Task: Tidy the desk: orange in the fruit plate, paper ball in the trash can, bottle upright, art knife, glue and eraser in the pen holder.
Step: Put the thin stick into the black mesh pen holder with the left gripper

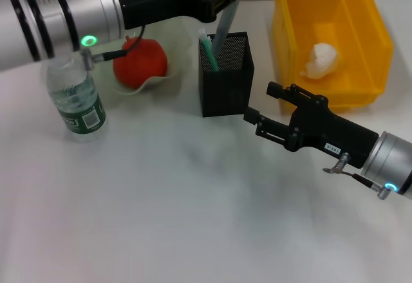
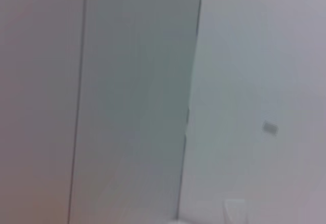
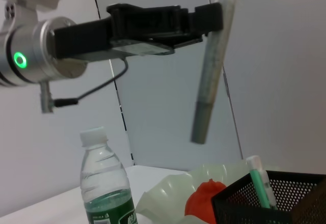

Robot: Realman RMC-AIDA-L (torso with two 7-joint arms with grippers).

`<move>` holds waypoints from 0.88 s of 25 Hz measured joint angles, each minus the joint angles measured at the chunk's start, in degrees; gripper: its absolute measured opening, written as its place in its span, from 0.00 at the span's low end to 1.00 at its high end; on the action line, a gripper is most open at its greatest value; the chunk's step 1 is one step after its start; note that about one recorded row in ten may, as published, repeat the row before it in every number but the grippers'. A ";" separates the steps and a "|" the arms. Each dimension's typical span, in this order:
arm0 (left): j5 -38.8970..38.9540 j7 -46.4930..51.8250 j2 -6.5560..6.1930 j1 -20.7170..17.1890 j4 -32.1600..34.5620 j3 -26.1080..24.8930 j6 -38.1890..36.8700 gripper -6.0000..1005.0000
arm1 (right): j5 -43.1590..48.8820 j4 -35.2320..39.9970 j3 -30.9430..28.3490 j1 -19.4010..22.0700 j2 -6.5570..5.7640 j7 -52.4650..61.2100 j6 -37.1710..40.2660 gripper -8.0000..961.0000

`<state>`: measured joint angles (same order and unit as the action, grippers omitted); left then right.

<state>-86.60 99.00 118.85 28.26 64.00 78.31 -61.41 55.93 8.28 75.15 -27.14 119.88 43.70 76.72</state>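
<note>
Glue, I judge, is the long grey stick with a pale tip (image 3: 210, 66) that my left gripper (image 1: 226, 1) has its fingers clamped on near the upper end, hanging tilted over the black square metal-mesh pen holder (image 1: 226, 87), its lower end just above the rim. A green-and-white pen-like item (image 1: 207, 50) already stands inside at the holder's 10 o'clock corner.

To do this drop well, I would straighten the stick closer to vertical, centre its foot over the open mouth away from that green item, lower until the end is below the rim, then part the fingers.

From the holder, the red-orange round orange (image 1: 140, 61) sits in the translucent pale-green scalloped fruit plate (image 1: 168, 74) at 10 o'clock, the clear plastic bottle with green label (image 1: 76, 100) stands upright at 9 o'clock, and the crumpled white paper ball (image 1: 320, 60) lies in the bright yellow rectangular trash can (image 1: 373, 32) at 2 o'clock.

My right gripper (image 1: 252, 117) waits at 4 o'clock just beside the holder, fingers apart and empty. I cannot see the eraser.
</note>
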 joint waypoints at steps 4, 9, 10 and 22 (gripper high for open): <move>13.29 -12.64 0.16 0.85 -8.75 2.55 2.48 0.15 | -0.03 -0.16 0.00 -0.07 0.00 0.14 0.00 0.80; 37.39 -33.42 0.31 2.63 -22.98 10.13 2.35 0.15 | -0.04 -0.20 0.00 -0.11 0.00 0.25 0.01 0.80; 40.46 -36.07 0.32 2.85 -24.57 11.58 2.38 0.15 | -0.04 -0.21 0.00 -0.14 0.00 0.25 0.01 0.80; 58.56 -57.20 0.33 4.08 -34.50 20.91 4.33 0.15 | -0.04 -0.47 0.12 -0.28 0.00 0.32 0.50 0.80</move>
<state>-28.04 41.80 119.18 32.34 29.50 99.22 -57.08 55.89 7.81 75.26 -27.42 119.89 44.02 77.22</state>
